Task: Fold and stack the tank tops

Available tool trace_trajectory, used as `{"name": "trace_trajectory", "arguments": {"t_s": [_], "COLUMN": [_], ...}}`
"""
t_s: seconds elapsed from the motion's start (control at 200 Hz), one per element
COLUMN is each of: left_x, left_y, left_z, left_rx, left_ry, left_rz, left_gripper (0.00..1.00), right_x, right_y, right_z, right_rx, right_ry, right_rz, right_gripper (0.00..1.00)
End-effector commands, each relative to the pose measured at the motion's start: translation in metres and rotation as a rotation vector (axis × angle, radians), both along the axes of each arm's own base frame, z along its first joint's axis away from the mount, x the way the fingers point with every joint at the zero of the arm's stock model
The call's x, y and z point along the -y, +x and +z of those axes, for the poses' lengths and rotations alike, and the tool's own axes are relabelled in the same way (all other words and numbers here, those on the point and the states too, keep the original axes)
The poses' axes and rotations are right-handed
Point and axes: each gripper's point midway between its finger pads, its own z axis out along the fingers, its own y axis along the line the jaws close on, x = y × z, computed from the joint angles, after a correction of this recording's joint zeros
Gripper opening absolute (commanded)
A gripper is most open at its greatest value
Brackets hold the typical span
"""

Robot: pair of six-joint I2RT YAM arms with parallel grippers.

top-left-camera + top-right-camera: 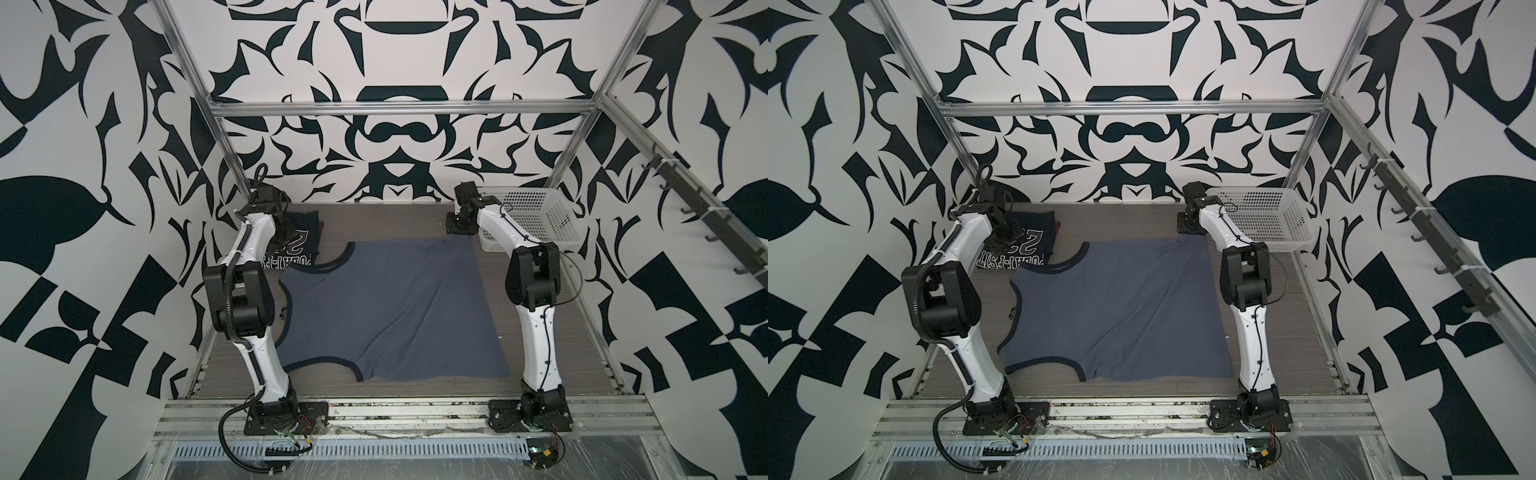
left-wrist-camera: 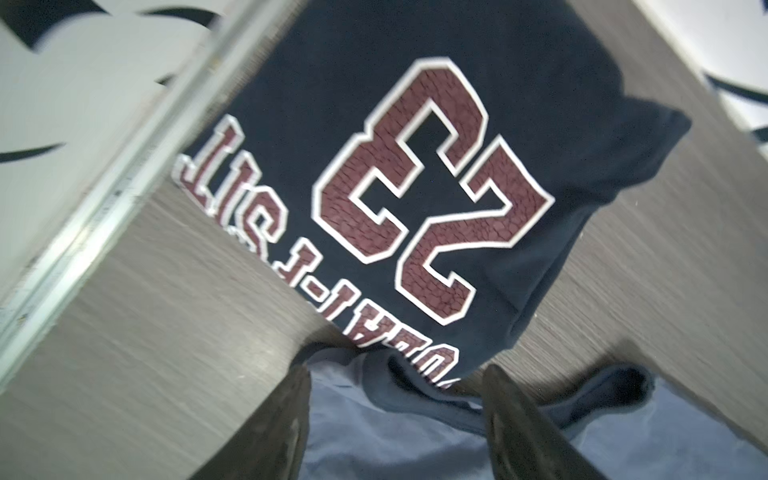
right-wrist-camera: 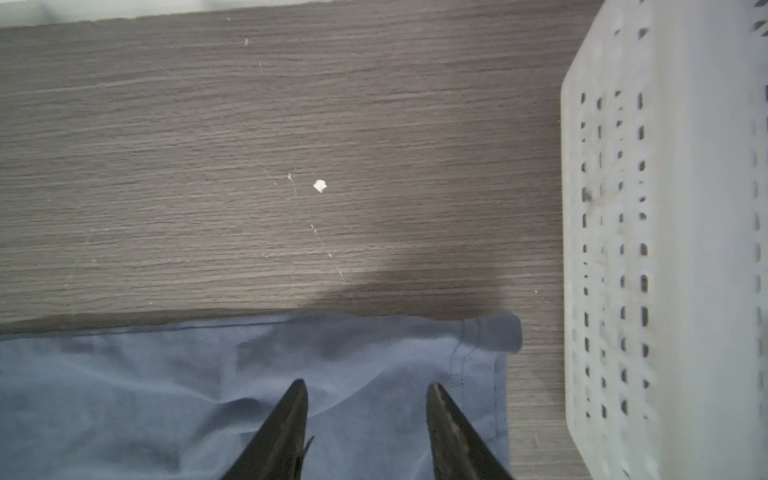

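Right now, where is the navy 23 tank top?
In both top views the navy tank top lies folded at the far left corner of the table, beneath the left gripper, its near edge meeting a strap of the slate-blue tank top.

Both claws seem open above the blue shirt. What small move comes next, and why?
Probably lower both and pinch the far edge. The slate-blue tank top lies spread flat, not yet folded; the left gripper hangs open over its strap, the right gripper open over its hem corner. The navy tank top is already folded.
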Motion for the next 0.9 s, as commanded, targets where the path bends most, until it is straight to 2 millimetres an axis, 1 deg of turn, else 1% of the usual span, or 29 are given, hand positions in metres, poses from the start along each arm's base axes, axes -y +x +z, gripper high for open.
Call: {"name": "trace_trajectory", "arguments": {"t_s": [0.0, 0.03, 0.05, 0.12, 0.17, 0.24, 0.345, 0.465, 0.53, 0.66, 0.715, 0.87, 0.88, 0.895], "left_x": [0.047, 0.06, 0.071, 0.108, 0.131, 0.154, 0.177, 0.193, 0.195, 0.198, 0.199, 0.209, 0.209, 0.21], "left_y": [0.004, 0.006, 0.014, 0.026, 0.033, 0.042, 0.055, 0.067, 0.072, 0.074, 0.075, 0.075, 0.075, 0.075], "left_z": [-0.006, -0.007, -0.004, -0.004, -0.008, -0.017, -0.034, -0.051, -0.058, -0.07, -0.074, -0.081, -0.081, -0.081], "left_rx": [-0.016, -0.016, 0.015, 0.032, 0.034, 0.026, 0.013, 0.001, -0.004, -0.02, -0.024, -0.025, -0.025, -0.024], "left_ry": [-0.044, -0.053, -0.063, -0.074, -0.075, -0.088, -0.105, -0.119, -0.119, -0.128, -0.135, -0.156, -0.156, -0.156], "left_rz": [-0.122, -0.159, -0.189, -0.293, -0.345, -0.385, -0.415, -0.434, -0.428, -0.423, -0.421, -0.436, -0.437, -0.437], "left_gripper": [0.69, 0.69, 0.69, 0.69, 0.7, 0.7, 0.7, 0.68, 0.66, 0.61, 0.57, 0.44, 0.43, 0.42], "right_x": [0.005, 0.005, 0.006, 0.008, 0.011, 0.013, 0.016, 0.02, 0.021, 0.023, 0.024, 0.024, 0.029, 0.03], "right_y": [0.005, 0.006, 0.006, 0.007, 0.008, 0.008, 0.01, 0.011, 0.011, 0.013, 0.013, 0.014, 0.015, 0.015], "right_z": [0.015, 0.013, 0.012, 0.01, 0.01, 0.008, 0.006, 0.003, 0.003, 0.004, 0.002, 0.0, 0.0, 0.0], "right_rx": [0.027, 0.025, 0.025, 0.024, 0.024, 0.024, 0.022, 0.022, 0.024, 0.03, 0.026, 0.027, 0.03, 0.031], "right_ry": [-0.025, -0.03, -0.034, -0.047, -0.061, -0.074, -0.088, -0.111, -0.123, -0.134, -0.136, -0.138, -0.162, -0.171], "right_rz": [-0.003, -0.006, -0.008, -0.014, -0.02, -0.026, -0.032, -0.041, -0.042, -0.045, -0.045, -0.046, -0.06, -0.064], "right_gripper": [0.51, 0.51, 0.51, 0.52, 0.52, 0.52, 0.52, 0.52, 0.52, 0.53, 0.53, 0.53, 0.53, 0.53]}}
